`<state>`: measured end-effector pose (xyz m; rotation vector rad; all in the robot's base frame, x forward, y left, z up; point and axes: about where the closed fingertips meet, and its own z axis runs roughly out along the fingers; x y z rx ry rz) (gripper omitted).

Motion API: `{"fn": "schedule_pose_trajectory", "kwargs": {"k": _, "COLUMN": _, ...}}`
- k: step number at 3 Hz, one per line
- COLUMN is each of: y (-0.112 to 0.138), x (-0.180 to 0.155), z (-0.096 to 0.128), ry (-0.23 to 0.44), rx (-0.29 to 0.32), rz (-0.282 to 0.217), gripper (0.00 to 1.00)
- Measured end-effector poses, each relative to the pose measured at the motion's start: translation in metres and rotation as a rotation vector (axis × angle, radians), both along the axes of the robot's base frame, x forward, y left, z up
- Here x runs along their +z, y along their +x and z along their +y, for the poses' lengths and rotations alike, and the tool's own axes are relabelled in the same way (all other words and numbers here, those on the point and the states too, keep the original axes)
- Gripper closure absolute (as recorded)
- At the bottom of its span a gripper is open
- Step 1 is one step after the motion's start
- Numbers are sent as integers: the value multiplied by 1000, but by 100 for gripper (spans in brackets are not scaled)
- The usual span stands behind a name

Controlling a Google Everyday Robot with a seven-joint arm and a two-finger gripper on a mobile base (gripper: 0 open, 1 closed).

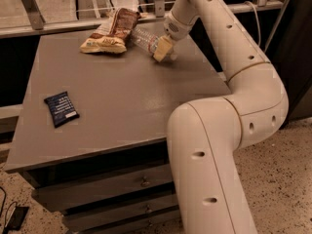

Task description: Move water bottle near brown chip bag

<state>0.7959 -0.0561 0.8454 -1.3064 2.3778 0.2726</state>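
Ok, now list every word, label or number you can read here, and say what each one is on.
No text can be read with certainty.
brown chip bag: print on its tan end, too blurred to read.
dark blue packet: white print, too small to read.
water bottle, beside the gripper at the table's far side: any label is too blurred to read.

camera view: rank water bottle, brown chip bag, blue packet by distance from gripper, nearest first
1. water bottle: right at the gripper, which is at the far end of the table.
2. brown chip bag: just past the bottle, toward picture-left, also at the far end.
3. blue packet: near the picture-left edge, clearly farthest.
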Motion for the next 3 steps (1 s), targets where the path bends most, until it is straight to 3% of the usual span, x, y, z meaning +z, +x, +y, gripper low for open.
{"fn": "schedule_pose_trajectory", "kwargs": {"k": 2, "y": 6, "x": -7, "z": 6, "ry": 7, "rx": -1, "rz": -8, "gripper": 13}}
{"fn": "schedule_pose_trajectory", "kwargs": {"k": 3, "y": 9, "x": -10, "z": 8, "ry": 9, "rx": -1, "rz": -9, "gripper": 0}}
